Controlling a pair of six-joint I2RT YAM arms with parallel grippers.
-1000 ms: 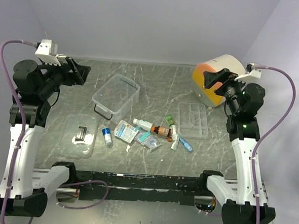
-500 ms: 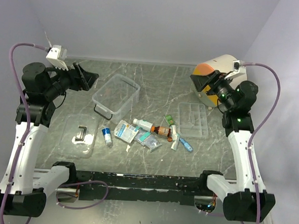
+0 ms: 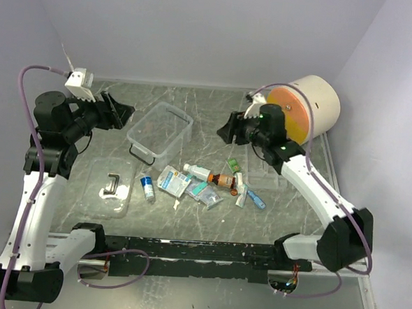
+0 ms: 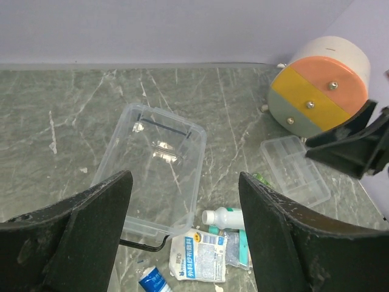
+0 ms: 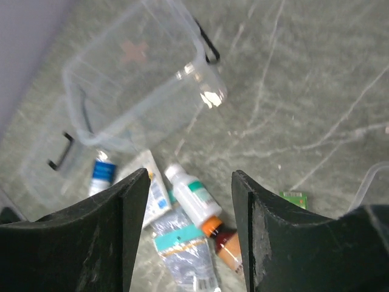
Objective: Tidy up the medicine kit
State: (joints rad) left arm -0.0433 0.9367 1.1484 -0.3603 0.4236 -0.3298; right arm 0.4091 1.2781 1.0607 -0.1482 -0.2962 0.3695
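The medicine kit's clear box (image 3: 160,129) stands open and empty at the middle left; it also shows in the left wrist view (image 4: 155,170) and the right wrist view (image 5: 140,79). Its lid with the black handle (image 3: 111,185) lies flat at the front left. The clear divided tray (image 3: 264,168) lies to the right, partly under my right arm. Loose medicines lie between them: a white bottle (image 3: 198,171), a brown bottle (image 3: 223,180), a blue tube (image 3: 147,188) and a sachet (image 3: 173,180). My left gripper (image 3: 121,111) is open and empty, in the air left of the box. My right gripper (image 3: 227,130) is half open and empty, above the table right of the box.
A large cream cylinder with an orange face (image 3: 308,105) stands at the back right corner. A green packet (image 3: 233,166) and a blue-tipped tube (image 3: 254,199) lie by the tray. Walls close in the back and both sides.
My right arm has swung left from beside the cylinder out over the table's middle. My left gripper has shifted slightly right toward the box. It stays open, while my right gripper is closing.
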